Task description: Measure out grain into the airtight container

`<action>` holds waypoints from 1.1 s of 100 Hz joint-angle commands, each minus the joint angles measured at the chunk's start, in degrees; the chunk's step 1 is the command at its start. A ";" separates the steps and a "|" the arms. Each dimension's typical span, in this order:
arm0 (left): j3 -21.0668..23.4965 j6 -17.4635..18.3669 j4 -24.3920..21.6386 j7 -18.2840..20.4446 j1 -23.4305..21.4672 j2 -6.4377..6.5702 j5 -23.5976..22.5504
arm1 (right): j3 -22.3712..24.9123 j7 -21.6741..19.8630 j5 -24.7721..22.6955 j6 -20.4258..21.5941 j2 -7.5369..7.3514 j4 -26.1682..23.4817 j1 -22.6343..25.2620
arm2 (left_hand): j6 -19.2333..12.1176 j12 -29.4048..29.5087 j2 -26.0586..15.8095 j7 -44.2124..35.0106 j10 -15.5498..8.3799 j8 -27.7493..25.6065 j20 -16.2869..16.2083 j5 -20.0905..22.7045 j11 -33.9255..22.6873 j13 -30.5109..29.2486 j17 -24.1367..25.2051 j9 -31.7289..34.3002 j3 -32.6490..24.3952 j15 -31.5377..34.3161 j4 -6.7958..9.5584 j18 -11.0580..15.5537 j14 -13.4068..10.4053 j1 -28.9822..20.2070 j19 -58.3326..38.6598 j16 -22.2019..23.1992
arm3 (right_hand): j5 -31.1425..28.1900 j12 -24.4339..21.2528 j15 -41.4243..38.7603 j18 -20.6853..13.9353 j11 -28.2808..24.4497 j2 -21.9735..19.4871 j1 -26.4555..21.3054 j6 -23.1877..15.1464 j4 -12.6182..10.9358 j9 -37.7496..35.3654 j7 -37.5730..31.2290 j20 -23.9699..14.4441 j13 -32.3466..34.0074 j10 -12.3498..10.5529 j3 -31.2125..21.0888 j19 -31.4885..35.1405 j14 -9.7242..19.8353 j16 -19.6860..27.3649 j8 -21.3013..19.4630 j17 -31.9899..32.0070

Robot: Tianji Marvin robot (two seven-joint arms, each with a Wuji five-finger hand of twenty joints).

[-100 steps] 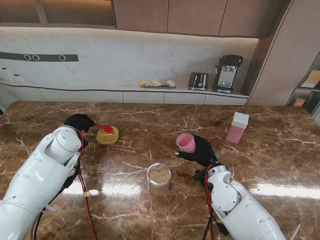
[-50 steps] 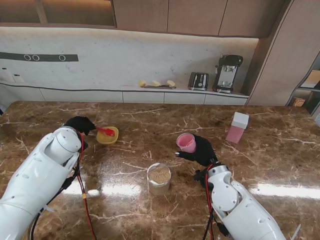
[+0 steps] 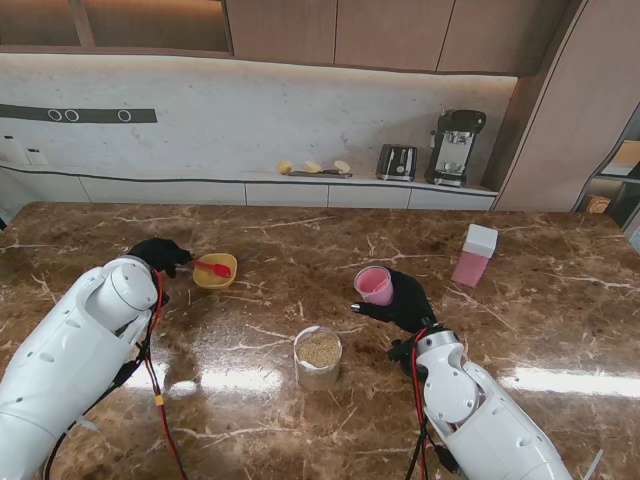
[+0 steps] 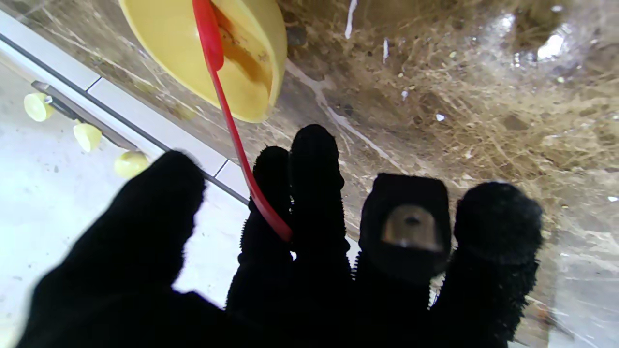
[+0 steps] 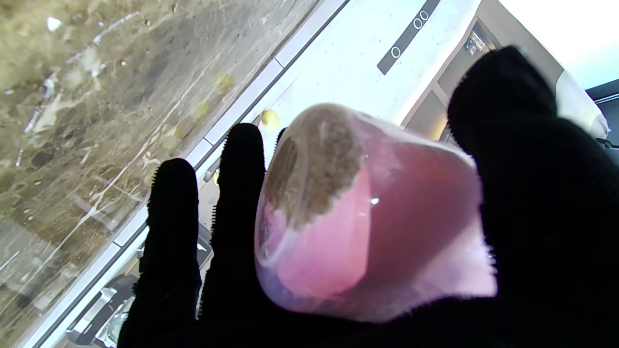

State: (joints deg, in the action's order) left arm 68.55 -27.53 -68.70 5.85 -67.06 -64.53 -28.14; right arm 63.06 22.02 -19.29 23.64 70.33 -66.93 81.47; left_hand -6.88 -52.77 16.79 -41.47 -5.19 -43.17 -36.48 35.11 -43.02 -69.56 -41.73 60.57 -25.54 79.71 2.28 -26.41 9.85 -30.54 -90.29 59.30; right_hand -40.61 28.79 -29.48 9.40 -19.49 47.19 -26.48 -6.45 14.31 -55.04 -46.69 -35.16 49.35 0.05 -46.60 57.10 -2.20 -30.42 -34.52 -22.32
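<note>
A clear round container (image 3: 318,357) with grain in it stands on the table nearest to me, in the middle. My right hand (image 3: 404,302) is shut on a pink cup (image 3: 373,285) (image 5: 367,217), held upright to the right of and beyond the container. My left hand (image 3: 160,254) is opening, letting go of the handle of a red spoon (image 3: 213,267) (image 4: 232,121), whose bowl rests in a yellow bowl (image 3: 215,270) (image 4: 242,53) at the far left. A pink airtight box with a white lid (image 3: 475,254) stands far right.
The marble table (image 3: 300,240) carries only these items. Behind it a counter holds a toaster (image 3: 396,161), a coffee machine (image 3: 455,146) and several yellow pieces (image 3: 314,167).
My left arm has moved slightly down, and the red spoon's tip now sits lower in the yellow bowl. The right hand with the pink cup has barely moved.
</note>
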 commanded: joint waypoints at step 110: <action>6.16 7.56 -9.13 0.17 -5.68 1.38 -5.08 | 0.58 0.40 -0.06 1.94 0.34 1.05 0.10 | 1.22 23.63 -5.29 14.65 4.51 9.12 2.90 -8.18 25.76 38.85 34.42 -28.00 18.68 -54.70 3.49 5.09 2.70 1.05 29.96 -12.07 | -4.68 0.27 -0.62 0.11 -0.06 -11.42 -4.23 -8.24 1.56 0.44 -3.33 -0.10 0.65 -0.80 -11.08 -1.20 0.42 -0.23 -0.42 0.45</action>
State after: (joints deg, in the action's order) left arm 74.41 -20.74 -76.25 6.39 -72.14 -63.39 -32.92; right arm 63.53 22.95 -19.45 25.58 70.46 -66.20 81.39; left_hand -5.57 -30.28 13.04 -28.68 -0.95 -35.37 -34.17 28.05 -18.50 -32.40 -8.67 34.34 -8.60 26.20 3.76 -22.39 13.90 -30.43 -61.50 48.24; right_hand -40.61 28.79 -29.48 9.40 -19.49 47.19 -26.48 -6.45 14.31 -55.04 -46.69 -35.16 49.35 0.05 -46.60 57.10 -2.20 -30.42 -34.52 -22.32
